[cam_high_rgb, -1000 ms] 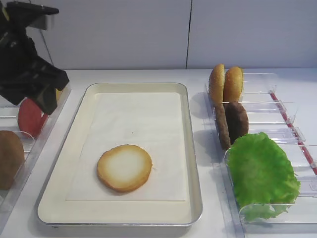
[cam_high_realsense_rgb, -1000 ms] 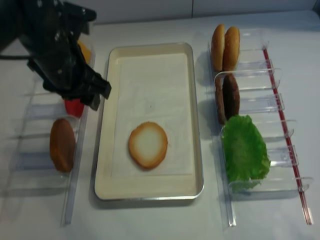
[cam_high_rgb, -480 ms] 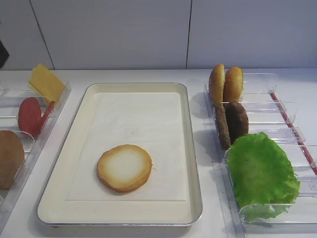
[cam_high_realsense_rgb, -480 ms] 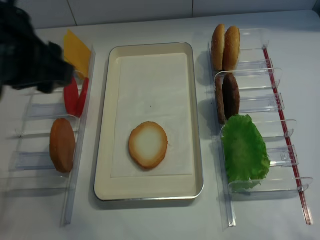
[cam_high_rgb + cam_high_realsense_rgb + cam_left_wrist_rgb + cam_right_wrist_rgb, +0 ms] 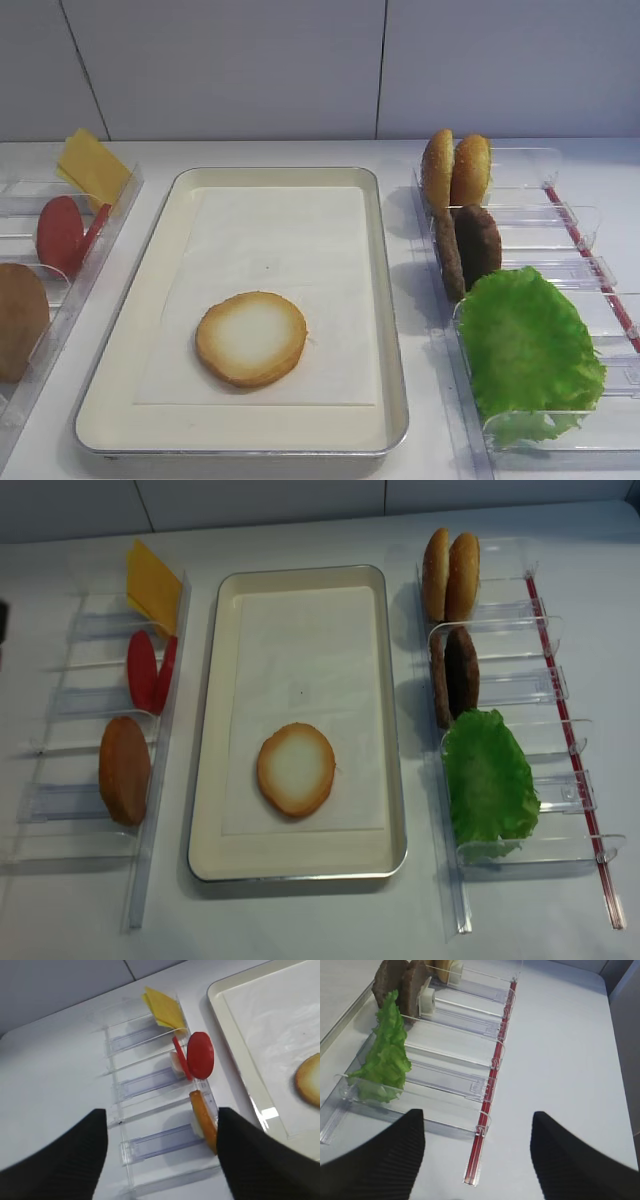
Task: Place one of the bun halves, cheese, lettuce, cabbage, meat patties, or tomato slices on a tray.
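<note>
Bun half (image 5: 251,338) lies flat, cut face up, on the tray (image 5: 385,300) liner near the front edge, so placing looks done. Left gripper (image 5: 162,1152) and right gripper (image 5: 477,1152) both stand wide apart and empty, each out past its own bin rack, well clear of the tray. Risk from here: if another item is picked, lettuce (image 5: 528,352) is floppy and overhangs its bin, so it could snag the wall or drape off the fingers; tomato slices (image 5: 196,1056) stand on edge and could tip when nudged.
</note>
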Motion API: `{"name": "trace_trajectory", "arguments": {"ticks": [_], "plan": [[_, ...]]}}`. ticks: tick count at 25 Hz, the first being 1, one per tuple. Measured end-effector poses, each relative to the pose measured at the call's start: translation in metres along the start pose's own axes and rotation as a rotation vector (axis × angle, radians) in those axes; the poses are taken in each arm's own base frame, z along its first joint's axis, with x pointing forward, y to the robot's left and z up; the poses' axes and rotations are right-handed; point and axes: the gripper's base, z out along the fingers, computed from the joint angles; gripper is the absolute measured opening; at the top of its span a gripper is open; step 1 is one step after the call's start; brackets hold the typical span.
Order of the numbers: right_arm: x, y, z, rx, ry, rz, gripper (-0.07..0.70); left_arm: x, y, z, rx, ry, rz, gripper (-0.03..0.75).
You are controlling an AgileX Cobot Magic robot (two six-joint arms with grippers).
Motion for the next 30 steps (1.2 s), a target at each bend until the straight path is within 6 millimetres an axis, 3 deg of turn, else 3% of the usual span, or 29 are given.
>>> {"name": "trace_trajectory", "arguments": {"ticks": [8, 17, 24, 30], "plan": [[0.000, 0.000, 0.000, 0.000, 0.000, 0.000, 0.493, 0.072, -0.007, -0.001, 0.052, 0.024, -0.011, 0.473], [0.000, 0.000, 0.000, 0.000, 0.000, 0.000, 0.493, 0.149, -0.018, -0.013, 0.179, -0.113, -0.018, 0.473], [0.000, 0.000, 0.000, 0.000, 0.000, 0.000, 0.493, 0.191, -0.031, -0.008, 0.276, -0.200, -0.011, 0.473], [0.000, 0.000, 0.000, 0.000, 0.000, 0.000, 0.493, 0.206, -0.041, 0.009, 0.325, -0.168, 0.003, 0.473]]}}
